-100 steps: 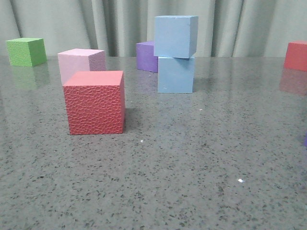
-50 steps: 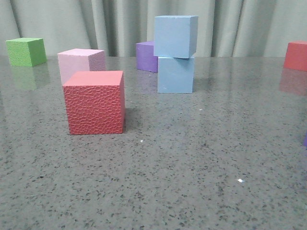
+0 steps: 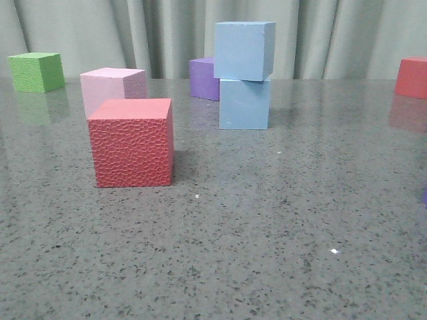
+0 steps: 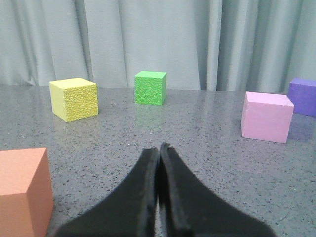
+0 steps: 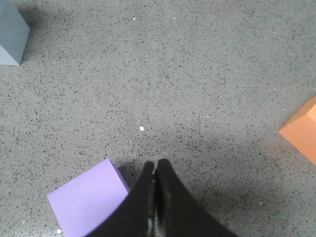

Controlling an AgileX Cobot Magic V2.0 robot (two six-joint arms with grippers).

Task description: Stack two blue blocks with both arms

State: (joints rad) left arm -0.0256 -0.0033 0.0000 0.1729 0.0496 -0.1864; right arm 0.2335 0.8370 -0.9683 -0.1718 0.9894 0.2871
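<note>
Far from both closed, empty grippers (image 4: 158, 148) (image 5: 155, 165), the stacked blue blocks (image 3: 244, 75)

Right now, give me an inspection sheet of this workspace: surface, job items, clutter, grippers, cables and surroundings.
Surface: grey speckled stone-look tabletop, glossy, a few white specks.
Job's things: upper pale sky-blue cube sits on the lower pale sky-blue cube, slightly twisted and offset; nothing touches them.
Clutter: textured red cube, pale pink cube behind it, green cube, dark purple cube, second red cube, yellow textured cube, lilac cube.
Grippers: left gripper shut, empty; right gripper shut, empty, beside the lilac cube.
Cables: nothing seen.
Surroundings: grey-green pleated curtain behind the table.
</note>
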